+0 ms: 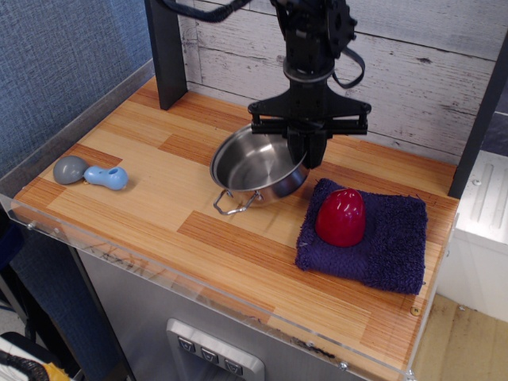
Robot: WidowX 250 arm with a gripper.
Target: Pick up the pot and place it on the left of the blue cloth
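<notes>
The pincer (308, 152) grips the pot (258, 168) by its right rim, tilted, just left of the blue cloth (382, 238). Bare table (159, 190) lies leftward; a red pepper toy (341, 217) sits on the cloth, a scoop (90, 173) near the left edge.

The pot (258, 167) was a small, shallow, shiny steel round, tilted so its open inside faced the camera, with a thin wire loop handle at its near-left edge (the second handle was hidden). It sat just left of the blue cloth (381, 238), low over the desk (159, 190). The cloth, a thick, fuzzy navy towel, folded roughly square, lay flat near the right edge.
</notes>
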